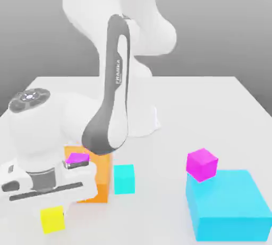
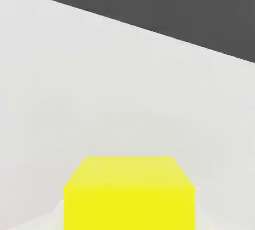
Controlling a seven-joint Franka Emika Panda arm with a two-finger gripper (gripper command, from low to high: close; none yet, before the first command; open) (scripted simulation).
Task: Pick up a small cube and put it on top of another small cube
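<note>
Because the jaws were closed on the yellow cube (image 1: 52,219), at the exterior view's left, I judged it light and stiff (hardly fragile, I guessed); its flat, opposite sides seemed the right hold, with modest squeeze against slipping.

Bare tabletop (image 1: 159,201) between the small cyan cube (image 1: 124,179) and the large blue block (image 1: 228,199).

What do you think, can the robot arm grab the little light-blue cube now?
Probably not: its gripper is closed on the yellow cube and must let go first. The light-blue cube's top looks free, though.
</note>
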